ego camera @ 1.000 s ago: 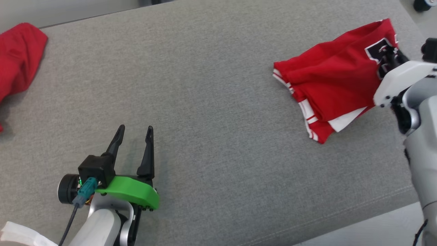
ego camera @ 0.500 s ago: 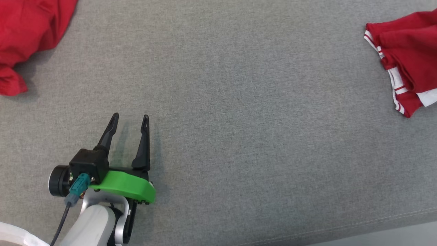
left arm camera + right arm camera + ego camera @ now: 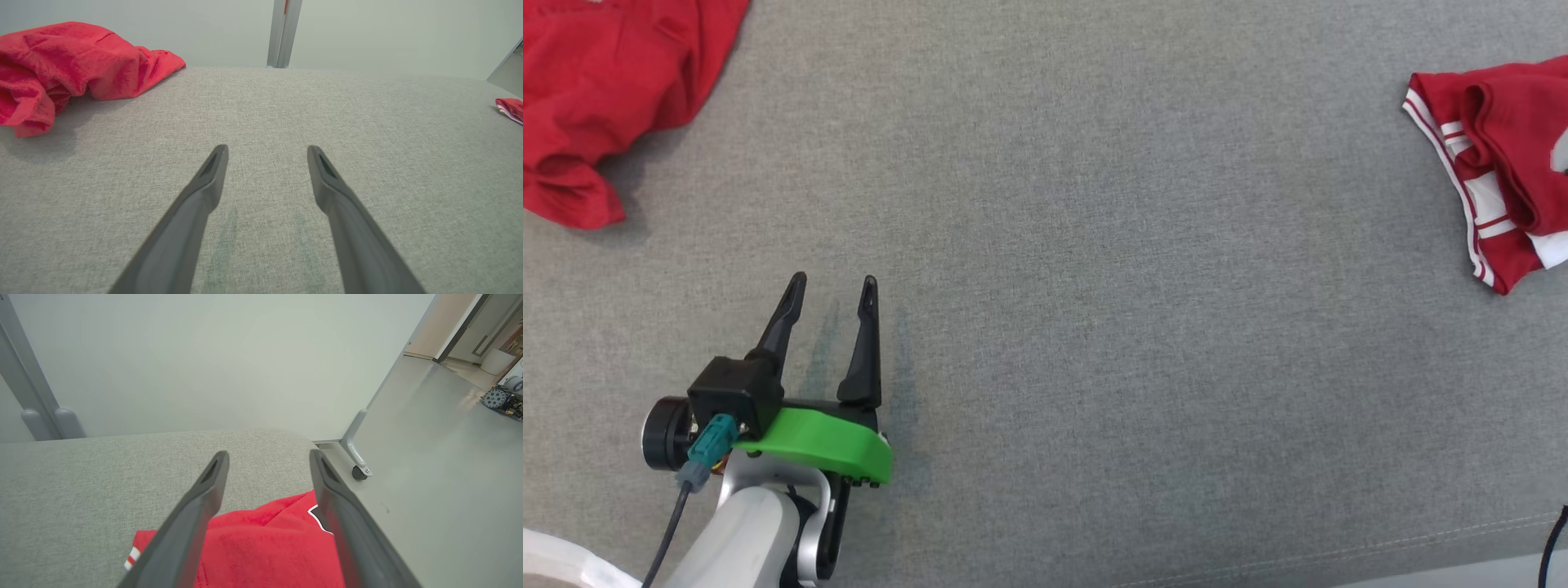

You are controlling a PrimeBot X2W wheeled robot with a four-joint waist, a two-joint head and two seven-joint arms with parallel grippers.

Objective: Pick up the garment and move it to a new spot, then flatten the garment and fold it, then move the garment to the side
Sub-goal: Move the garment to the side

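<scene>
The folded garment [image 3: 1499,131] is now let go at 3 o'clock, job likely done; right gripper [image 3: 268,454] and left gripper [image 3: 834,280] fingers are spread apart

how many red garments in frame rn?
2. Crumpled garment at the head view's upper left; folded striped garment at its right edge, partly cut off by the frame. More could lie outside the views.
</scene>
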